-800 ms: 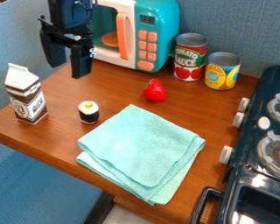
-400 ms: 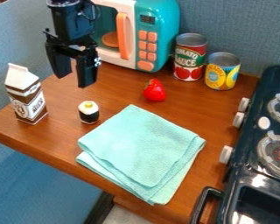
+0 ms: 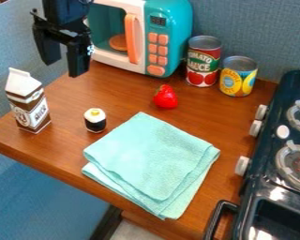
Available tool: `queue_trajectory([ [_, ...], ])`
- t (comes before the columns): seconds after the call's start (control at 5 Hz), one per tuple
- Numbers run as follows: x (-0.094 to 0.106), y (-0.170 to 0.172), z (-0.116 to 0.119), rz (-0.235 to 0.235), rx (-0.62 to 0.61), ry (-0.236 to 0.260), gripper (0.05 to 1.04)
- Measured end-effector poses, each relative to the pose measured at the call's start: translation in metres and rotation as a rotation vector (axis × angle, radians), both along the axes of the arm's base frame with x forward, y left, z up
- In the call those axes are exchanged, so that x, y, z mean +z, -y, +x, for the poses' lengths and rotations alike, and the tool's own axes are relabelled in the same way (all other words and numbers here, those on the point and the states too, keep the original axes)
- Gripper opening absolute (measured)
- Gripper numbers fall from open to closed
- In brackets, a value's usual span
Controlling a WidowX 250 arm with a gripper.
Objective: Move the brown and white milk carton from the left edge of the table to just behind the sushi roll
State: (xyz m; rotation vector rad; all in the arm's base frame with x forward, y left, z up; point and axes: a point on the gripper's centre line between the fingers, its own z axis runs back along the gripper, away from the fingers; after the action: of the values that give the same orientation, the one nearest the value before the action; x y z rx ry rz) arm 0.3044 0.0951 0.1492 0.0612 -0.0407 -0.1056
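The black gripper (image 3: 64, 69) hangs over the back left part of the wooden worktop (image 3: 131, 96), its two fingers parted (the tool stands wide). In the view it is nearest to the teal and white toy microwave (image 3: 168, 14) and the brown and white toy drink carton (image 3: 28, 101). The carton stands upright near the left corner of the worktop, its white gabled top pointing up. The microwave stands at the back edge, with an orange handle (image 3: 131, 40), a column of orange buttons and an orange disc (image 3: 118, 42) inside.

A toy sushi roll (image 3: 95, 121) (white above a dark band, with a bit of yellow on top) stands between the carton and the folded mint-green cloth (image 3: 153, 157). The cloth lies flat, with its lowest corner near the front edge of the worktop. A red toy strawberry (image 3: 166, 97) lies between the cloth and the microwave. Toward the back right corner stand a red tomato can (image 3: 203, 61) and a shorter yellow can (image 3: 238, 77), close beside each other. Along the right edge is the dark toy stove (image 3: 262, 197), its pale knobs facing the worktop (two grey burners show on top).
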Motion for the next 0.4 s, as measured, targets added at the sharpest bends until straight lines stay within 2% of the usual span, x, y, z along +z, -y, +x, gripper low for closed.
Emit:
queue_trajectory([
  [0.2, 0.009, -0.008, -0.004, 0.057, -0.025, 0.009, 1.001],
  [0.4, 0.018, -0.024, -0.006, 0.063, 0.004, 0.025, 1.001],
])
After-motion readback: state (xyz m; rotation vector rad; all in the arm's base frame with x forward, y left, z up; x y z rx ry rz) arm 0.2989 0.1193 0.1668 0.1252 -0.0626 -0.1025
